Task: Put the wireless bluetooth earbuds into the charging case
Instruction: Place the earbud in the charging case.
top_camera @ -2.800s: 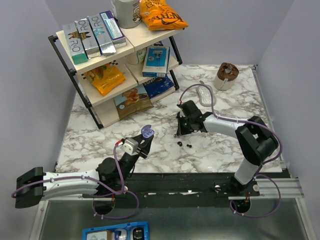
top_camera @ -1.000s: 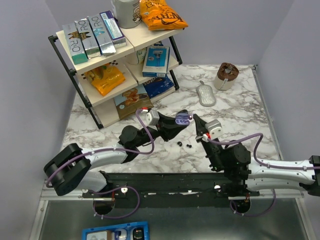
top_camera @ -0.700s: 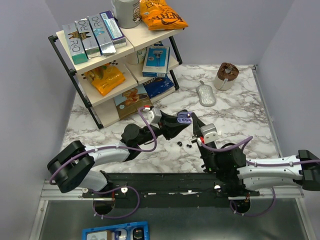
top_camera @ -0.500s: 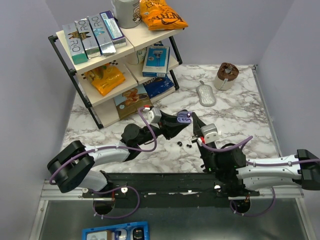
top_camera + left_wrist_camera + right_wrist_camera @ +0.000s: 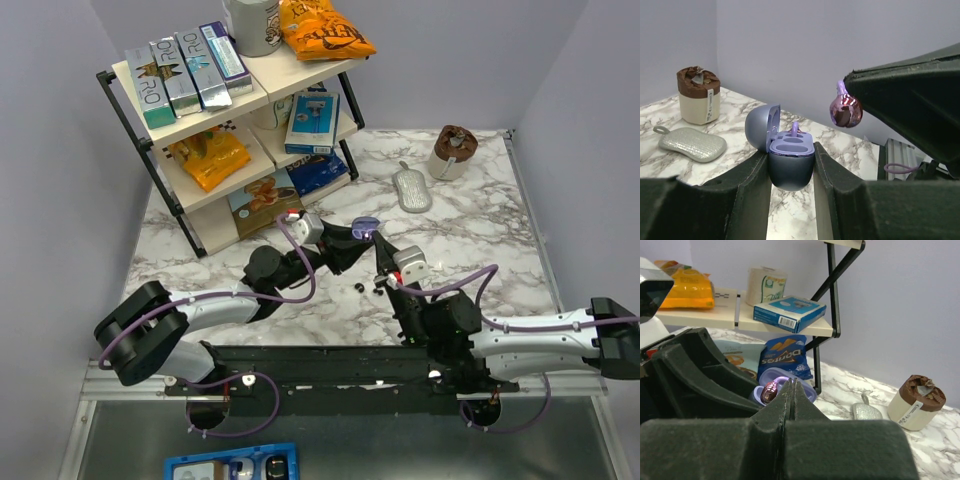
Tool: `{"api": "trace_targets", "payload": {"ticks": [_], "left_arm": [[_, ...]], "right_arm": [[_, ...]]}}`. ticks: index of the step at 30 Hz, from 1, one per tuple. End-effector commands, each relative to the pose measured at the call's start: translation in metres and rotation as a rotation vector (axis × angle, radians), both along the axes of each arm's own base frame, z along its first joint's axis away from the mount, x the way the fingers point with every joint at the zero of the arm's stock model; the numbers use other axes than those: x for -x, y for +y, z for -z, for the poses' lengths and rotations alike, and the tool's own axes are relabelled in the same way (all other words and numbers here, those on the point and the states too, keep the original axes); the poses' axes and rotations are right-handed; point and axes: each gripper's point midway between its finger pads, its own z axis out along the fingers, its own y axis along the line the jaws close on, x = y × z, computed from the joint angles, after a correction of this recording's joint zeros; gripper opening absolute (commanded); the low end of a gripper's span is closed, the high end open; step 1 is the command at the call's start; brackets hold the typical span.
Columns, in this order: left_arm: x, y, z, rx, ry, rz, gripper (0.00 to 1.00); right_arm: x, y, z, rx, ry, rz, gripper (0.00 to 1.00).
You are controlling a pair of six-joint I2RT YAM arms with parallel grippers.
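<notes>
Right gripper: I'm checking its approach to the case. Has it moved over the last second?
Yes. In the top view the right gripper, holding an earbud, has shifted left, farther from the gray pouch and closer to the charging case.

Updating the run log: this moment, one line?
left gripper: holds open charging case | right gripper: pinches earbud | earbud: not yet inserted

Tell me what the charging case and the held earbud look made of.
The charging case: likely plastic, satin blue-grey, with a soft even sheen. The earbud: probably plastic under a glossy metallic purple coat, judging by its bright, mirror-like highlights.
</notes>
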Motion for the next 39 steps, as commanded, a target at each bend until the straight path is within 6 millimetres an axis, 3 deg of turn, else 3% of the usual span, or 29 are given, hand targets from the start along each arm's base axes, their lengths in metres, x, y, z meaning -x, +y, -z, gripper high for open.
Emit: {"api": "trace_targets", "payload": {"ticks": [1,10,39], "left_arm": [[-0.003,0.003,-0.02,0.03,-0.05,-0.03,0.0],[0.005,-0.001,-0.023,0.026,-0.066,-0.015,0.0],[0.024,-0.001,-0.025,0.03,-0.086,0.004,0.0]], "right_arm": [[0.003,0.01,-0.007,-0.073,0.029,-0.037,0.0],[0.001,0.018,-0.005,-0.067,0.04,-0.036,0.0],[-0.006,0.012,0.003,-0.044,0.066,0.023,0.01]]}}
